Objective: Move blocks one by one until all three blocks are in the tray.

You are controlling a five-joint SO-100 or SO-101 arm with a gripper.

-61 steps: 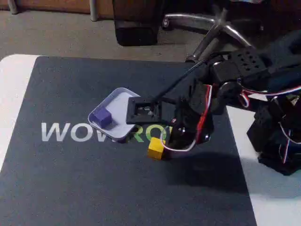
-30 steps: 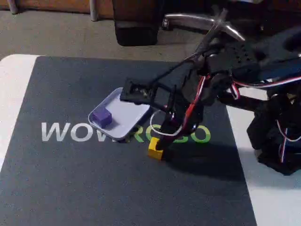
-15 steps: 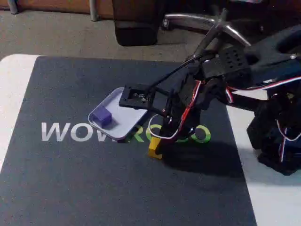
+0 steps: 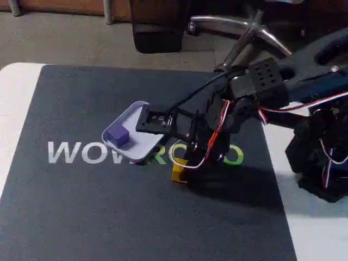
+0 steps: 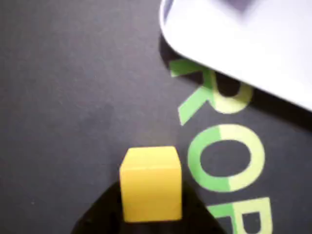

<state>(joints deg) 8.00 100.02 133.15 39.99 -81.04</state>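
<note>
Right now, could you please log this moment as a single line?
gripper: around small yellow cube, on mat | purple-blue cube: in pale lavender-white tray

bare mat (image 4: 109, 206) around yellow block (image 5: 151, 183); tray (image 5: 234, 44) close by

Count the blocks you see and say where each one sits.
2. The purple block lies in the tray, near its left corner in the fixed view. The yellow block sits on the dark mat at the gripper. The arm may hide a third.
</note>
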